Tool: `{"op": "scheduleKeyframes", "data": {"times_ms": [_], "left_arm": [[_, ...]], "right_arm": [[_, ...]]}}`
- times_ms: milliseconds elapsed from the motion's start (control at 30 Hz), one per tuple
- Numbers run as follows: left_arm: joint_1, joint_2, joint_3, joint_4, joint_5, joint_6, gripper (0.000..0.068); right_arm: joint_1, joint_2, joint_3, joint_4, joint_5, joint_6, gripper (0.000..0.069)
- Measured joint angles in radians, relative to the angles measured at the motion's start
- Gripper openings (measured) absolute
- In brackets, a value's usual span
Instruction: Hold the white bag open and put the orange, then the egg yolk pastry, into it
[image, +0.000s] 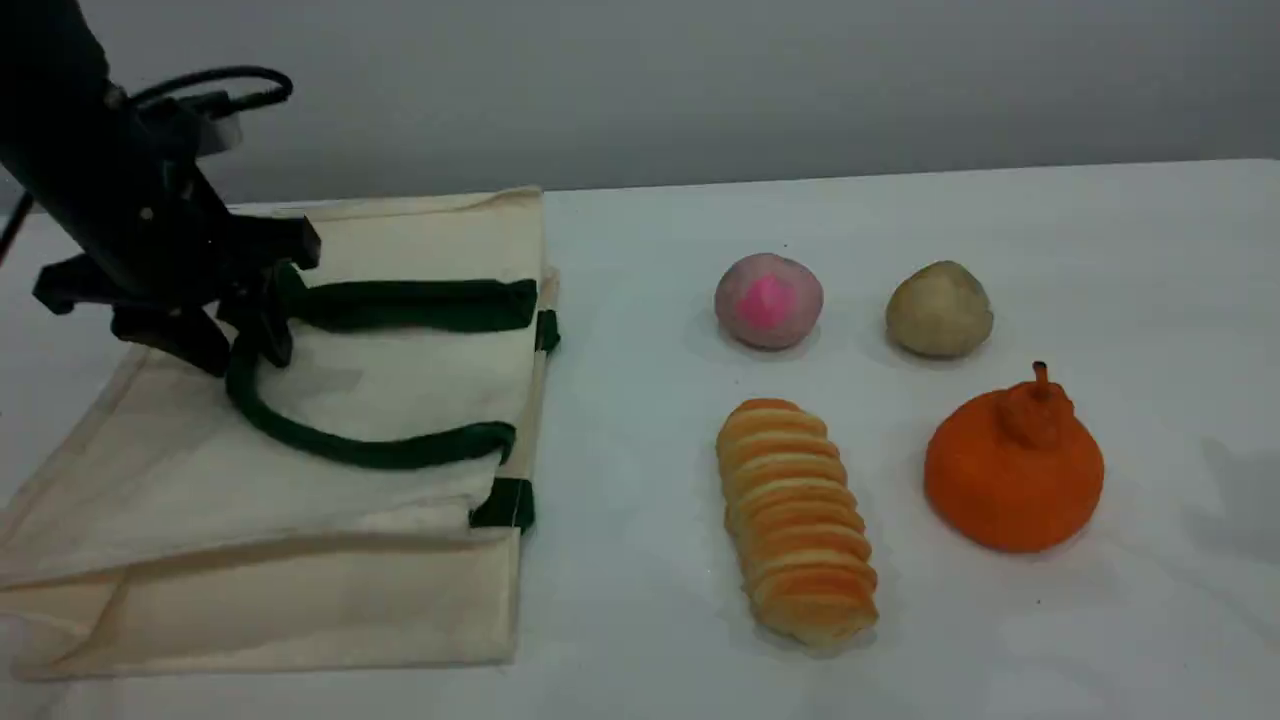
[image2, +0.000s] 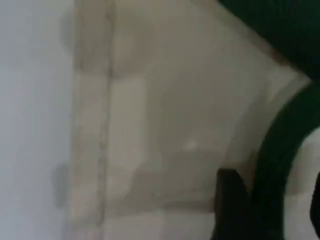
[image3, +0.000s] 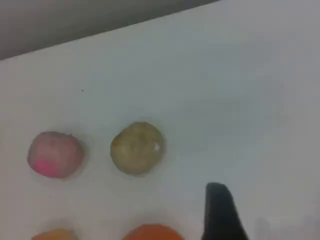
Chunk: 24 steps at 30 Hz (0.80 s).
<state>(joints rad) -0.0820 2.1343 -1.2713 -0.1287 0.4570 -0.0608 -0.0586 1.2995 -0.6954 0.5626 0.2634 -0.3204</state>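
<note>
A: Getting anywhere yet, or only starting?

B: Only starting. Looking at a white canvas tote (image: 150, 480) lying flat and creased on the bench (image: 1150, 250), mouth not yet held open.

A: Checking the left jaws?

B: Standing apart, straddling the bend of the dark green strap handle (image: 400, 305) rather than pinching it (going by the scene view, the wrist view being too blurred).

A: And the right jaws?

B: Hovering over the food, showing one dark fingertip (image3: 220, 210) only, so not telling wide from narrow.

A: Finding the orange (image: 1010, 490) where?

B: Sitting at the near right, well apart from the tote. Squat, matte, tapering to a knobby neck and stem. Spotting the egg yolk pastry (image: 938, 310) beyond it, a dull beige ball next to a pink-centred ball (image: 768, 300). Ignoring the ridged golden bread roll (image: 798, 520).

A: Leaving what?

B: Everything: opening the mouth, dropping in the orange, then the pastry.
</note>
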Motion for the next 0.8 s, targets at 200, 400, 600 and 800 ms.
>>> {"op": "scheduleKeyframes", "data": {"times_ms": [200,400,600,800], "left_arm": [[-0.012,0.063,-0.008,-0.006,-0.022,0.0,0.0341],[-0.037,0.083,-0.008,0.0,-0.04,0.0,0.0333],[-0.042,0.096,-0.009,-0.012,-0.04,0.001,0.0194],[-0.043,0.092,-0.012,-0.009,-0.003,0.007,0.0069]], "right_arm": [[0.0,0.0,0.0,0.0,-0.001,-0.003,0.0383],[0.0,0.0,0.0,0.0,-0.001,-0.003,0.0383],[0.0,-0.001,0.0,0.0,0.0,-0.003,0.0383],[0.0,-0.001,0.0,0.011,0.002,-0.003,0.0383]]}}
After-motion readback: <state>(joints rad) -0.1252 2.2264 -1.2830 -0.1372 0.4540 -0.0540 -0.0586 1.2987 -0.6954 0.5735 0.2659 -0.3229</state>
